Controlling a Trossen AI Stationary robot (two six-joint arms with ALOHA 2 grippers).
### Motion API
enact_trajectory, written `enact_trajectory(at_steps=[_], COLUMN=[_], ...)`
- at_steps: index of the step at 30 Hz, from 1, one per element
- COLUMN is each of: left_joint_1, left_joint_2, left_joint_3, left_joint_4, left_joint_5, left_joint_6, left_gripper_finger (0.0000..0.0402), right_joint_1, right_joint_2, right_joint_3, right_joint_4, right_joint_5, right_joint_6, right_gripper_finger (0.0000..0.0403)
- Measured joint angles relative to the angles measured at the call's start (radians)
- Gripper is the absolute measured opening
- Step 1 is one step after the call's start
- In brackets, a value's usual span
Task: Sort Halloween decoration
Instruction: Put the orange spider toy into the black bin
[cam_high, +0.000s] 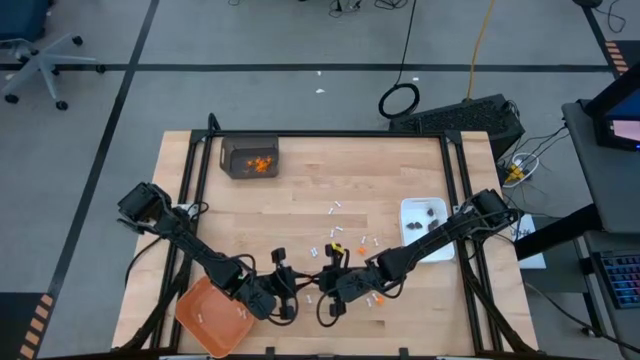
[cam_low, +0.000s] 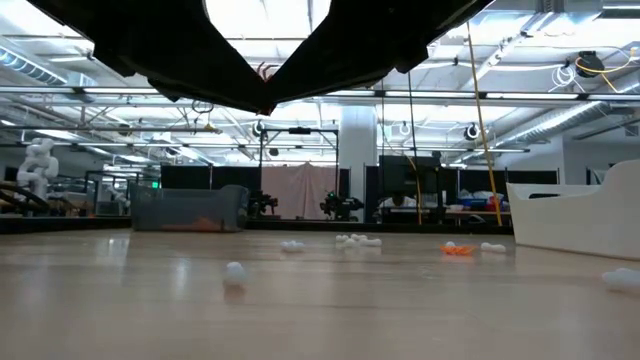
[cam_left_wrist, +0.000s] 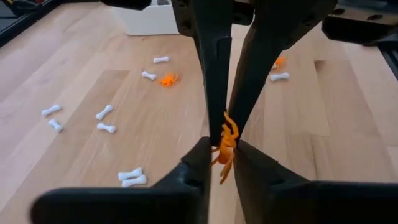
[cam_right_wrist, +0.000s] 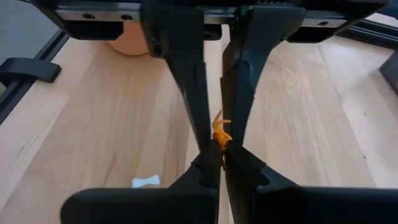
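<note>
Seen from above, two dark arms meet low in the frame's centre over a wooden table (cam_high: 300, 190). The left hand (cam_left_wrist: 225, 146) and the right hand (cam_right_wrist: 214, 158) both pinch one orange bit (cam_left_wrist: 224, 146) between narrow fingers, an apparent handover. Small white sticks (cam_left_wrist: 104, 112) lie scattered on the table nearby. An orange tray (cam_high: 210, 318) sits lower left, a white dish (cam_high: 425, 228) at right. If either hand pulls away while both grip, the tiny piece could tear or drop.

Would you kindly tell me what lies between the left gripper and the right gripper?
An orange bit, held by the right gripper; both wrist views show it.
</note>
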Motion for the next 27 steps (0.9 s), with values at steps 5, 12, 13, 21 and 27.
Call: enact_trajectory(at_steps=[5, 12, 13, 21, 27], left_joint_1=[0.000, -0.001, -0.003, -0.003, -0.004], left_joint_2=[0.000, -0.004, -0.009, -0.119, -0.260], left_joint_3=[0.000, 0.000, 0.000, 0.000, 0.000], left_joint_4=[-0.010, -0.030, -0.033, -0.151, -0.226], left_joint_5=[0.004, 0.023, 0.028, 0.029, 0.023], left_joint_6=[-0.001, 0.000, 0.001, 0.062, 0.230], left_gripper_finger=[0.0007, 0.0010, 0.0010, 0.0011, 0.0011], right_joint_1=[0.000, 0.009, 0.013, 0.054, 0.083], right_joint_2=[0.000, -0.022, -0.033, -0.077, -0.044], right_joint_3=[0.000, 0.001, 0.001, 0.001, -0.087], right_joint_4=[-0.001, -0.071, -0.101, -0.283, -0.096], right_joint_5=[0.000, 0.000, 0.000, 0.002, 0.002], right_joint_6=[0.005, 0.014, 0.024, 0.079, 0.109], right_gripper_finger=[0.0002, 0.0066, 0.0078, 0.0138, 0.0136])
